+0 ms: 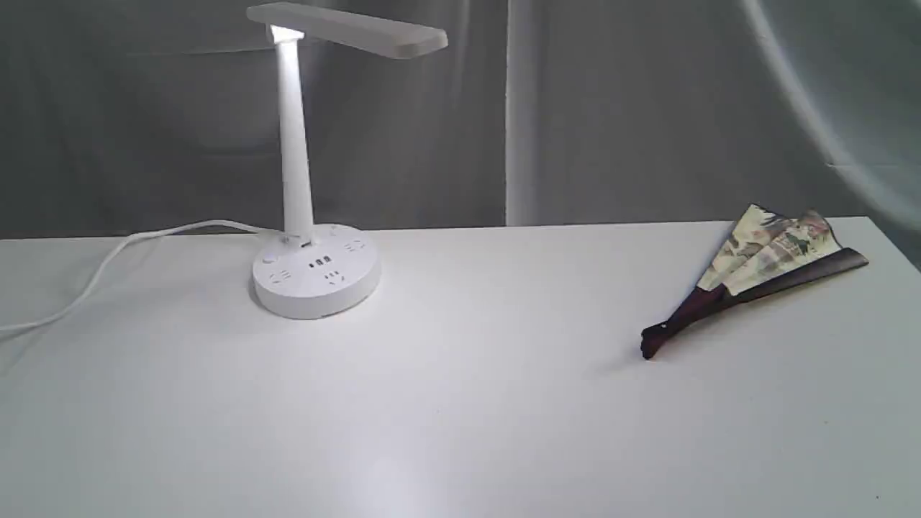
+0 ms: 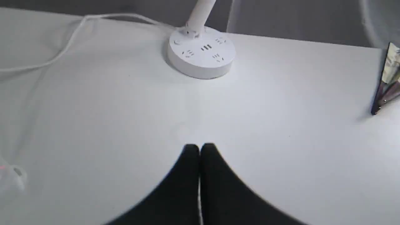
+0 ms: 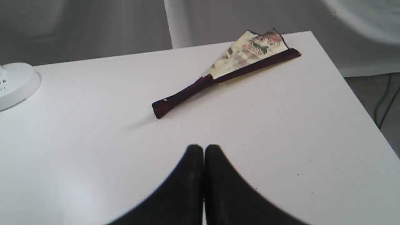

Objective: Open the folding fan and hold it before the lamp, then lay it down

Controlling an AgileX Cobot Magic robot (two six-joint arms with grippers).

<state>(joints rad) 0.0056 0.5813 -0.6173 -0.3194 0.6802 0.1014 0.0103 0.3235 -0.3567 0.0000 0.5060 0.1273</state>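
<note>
The folding fan (image 1: 763, 270) lies on the white table (image 1: 460, 403) at the right, only partly spread, its maroon pivot end pointing toward the middle; it also shows as fan (image 3: 237, 62) and, at the picture's edge, fan (image 2: 387, 78). The white lamp (image 1: 302, 180) stands at the back left, lit, with its round base (image 2: 201, 53) and base (image 3: 15, 82) in the wrist views. My left gripper (image 2: 199, 148) is shut and empty above the table, short of the lamp's base. My right gripper (image 3: 203, 150) is shut and empty, short of the fan's pivot. Neither gripper shows in the exterior view.
The lamp's white cord (image 1: 108, 266) trails from the base across the table's left part. A grey curtain (image 1: 611, 108) hangs behind. The table's right edge (image 3: 359, 93) runs close past the fan, with floor and cables beyond it.
</note>
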